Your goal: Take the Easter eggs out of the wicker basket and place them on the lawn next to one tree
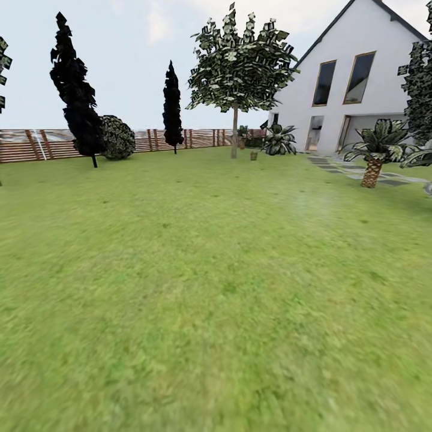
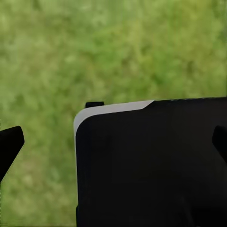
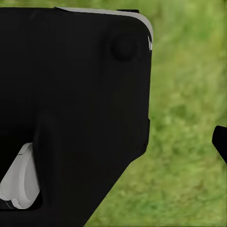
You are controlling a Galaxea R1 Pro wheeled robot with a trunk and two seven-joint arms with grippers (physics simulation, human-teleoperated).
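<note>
Facing open lawn (image 1: 198, 288), tree (image 1: 234, 129) far ahead, by fence (image 1: 150, 140)

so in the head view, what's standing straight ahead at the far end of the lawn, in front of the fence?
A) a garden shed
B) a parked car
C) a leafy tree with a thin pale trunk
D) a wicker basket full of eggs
C: a tree with a broad leafy canopy and a thin pale trunk rises from the lawn ahead, with the fence behind it.
</note>
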